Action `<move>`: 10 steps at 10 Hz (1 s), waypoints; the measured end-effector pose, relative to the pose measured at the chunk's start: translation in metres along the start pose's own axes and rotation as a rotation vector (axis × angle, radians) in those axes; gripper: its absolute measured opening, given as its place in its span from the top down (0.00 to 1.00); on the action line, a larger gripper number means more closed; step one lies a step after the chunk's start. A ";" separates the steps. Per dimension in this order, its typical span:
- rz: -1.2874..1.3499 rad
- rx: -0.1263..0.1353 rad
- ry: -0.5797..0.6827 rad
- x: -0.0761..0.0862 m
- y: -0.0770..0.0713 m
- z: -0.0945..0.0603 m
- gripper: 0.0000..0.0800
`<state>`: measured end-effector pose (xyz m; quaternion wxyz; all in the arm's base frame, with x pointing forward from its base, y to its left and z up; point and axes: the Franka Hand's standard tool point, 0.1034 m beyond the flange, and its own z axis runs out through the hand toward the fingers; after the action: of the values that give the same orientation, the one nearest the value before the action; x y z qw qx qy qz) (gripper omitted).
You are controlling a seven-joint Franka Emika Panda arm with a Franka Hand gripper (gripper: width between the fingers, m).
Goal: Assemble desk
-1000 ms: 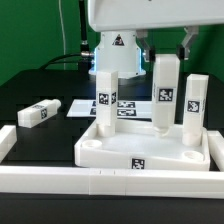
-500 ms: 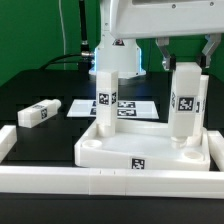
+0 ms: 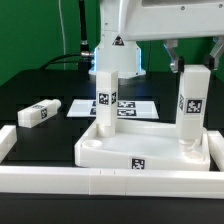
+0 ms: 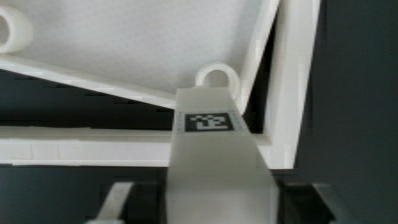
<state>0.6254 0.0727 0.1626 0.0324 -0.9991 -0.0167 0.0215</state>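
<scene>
The white tabletop (image 3: 118,150) lies tray-like in the middle, rim up. One white leg (image 3: 107,100) stands upright in its corner at the exterior view's left. My gripper (image 3: 193,66) is shut on the top of a second tagged leg (image 3: 192,108) and holds it upright at the tray's right corner. In the wrist view this leg (image 4: 214,150) runs out from between my fingers (image 4: 121,200) toward a round socket (image 4: 215,76) in the tabletop's corner (image 4: 267,60). I cannot tell whether it touches. A third leg (image 3: 35,113) lies loose at the left.
White border rails run along the front (image 3: 100,186), the left (image 3: 7,142) and the right (image 3: 214,150) of the tray. The marker board (image 3: 135,106) lies flat behind the tabletop. The arm's white base (image 3: 118,50) stands at the back.
My gripper has carried the held leg toward the exterior view's right, to the tray's right corner. It now covers another upright leg that stood at the right edge.
</scene>
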 end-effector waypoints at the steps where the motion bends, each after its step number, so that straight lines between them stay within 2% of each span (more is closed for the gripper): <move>1: -0.001 0.000 0.002 0.001 0.003 0.000 0.63; 4: -0.001 0.000 0.001 0.000 0.003 0.001 0.63; 10: -0.007 -0.001 0.009 -0.006 -0.007 0.008 0.63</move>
<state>0.6193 0.0796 0.1552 0.0321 -0.9991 -0.0201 0.0170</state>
